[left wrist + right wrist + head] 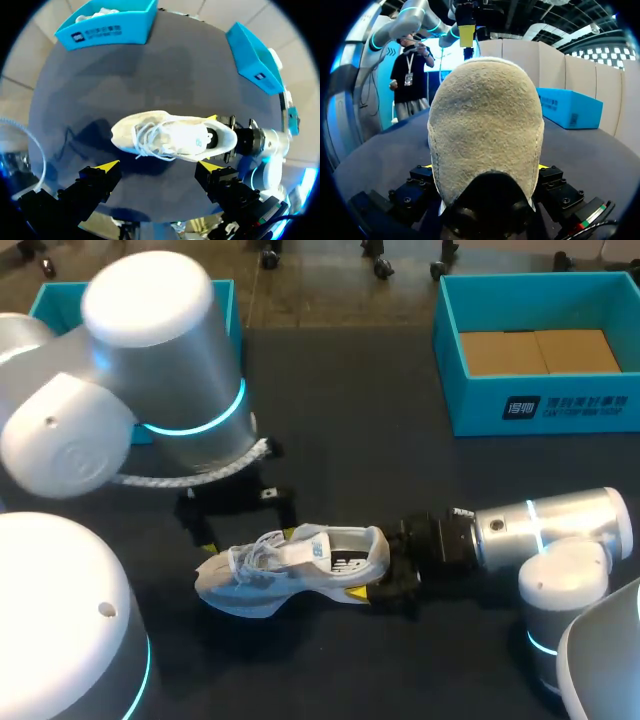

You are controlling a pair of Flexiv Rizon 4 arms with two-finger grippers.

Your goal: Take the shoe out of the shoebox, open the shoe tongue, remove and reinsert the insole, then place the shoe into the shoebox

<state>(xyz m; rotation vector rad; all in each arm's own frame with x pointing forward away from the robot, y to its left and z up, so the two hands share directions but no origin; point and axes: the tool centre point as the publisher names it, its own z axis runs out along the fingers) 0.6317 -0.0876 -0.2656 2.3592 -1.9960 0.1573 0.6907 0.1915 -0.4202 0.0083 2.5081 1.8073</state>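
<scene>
A white laced shoe (285, 568) stands upright on the dark table, toe toward my left. My right gripper (375, 577) is shut on its heel. In the right wrist view the beige heel (485, 125) fills the space between the two fingers, which press it from both sides. My left gripper (248, 537) hangs just above the laces, open and holding nothing. From the left wrist view the shoe (172, 134) lies ahead of the left gripper (159, 166), with the right gripper (227, 139) at the heel.
A teal shoebox (540, 410) with cardboard inside stands at the back right. A second teal box (50, 302) sits at the back left, partly behind my left arm. A white cable (190, 478) hangs from the left arm.
</scene>
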